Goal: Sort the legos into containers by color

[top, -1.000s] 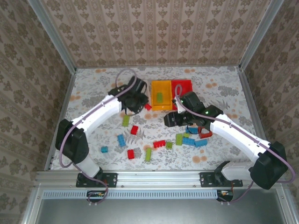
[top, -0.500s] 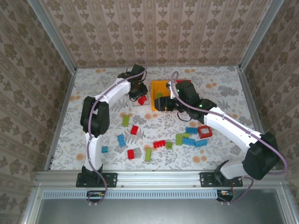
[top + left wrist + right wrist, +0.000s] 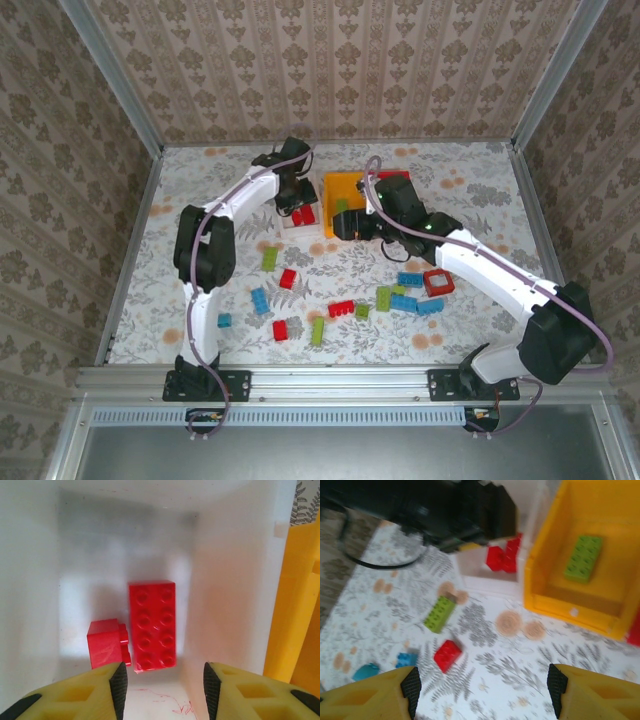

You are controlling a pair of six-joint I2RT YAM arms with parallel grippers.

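Above the floral table, left claw gapes empty over the white bin; right claw spread, empty.

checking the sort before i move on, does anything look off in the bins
One small thing: in the white bin, the smaller red brick lies tipped on its side, studs facing the long red brick, which sits flat, studs up. The green brick lies flat in the yellow bin. Nothing looks spilled or broken.
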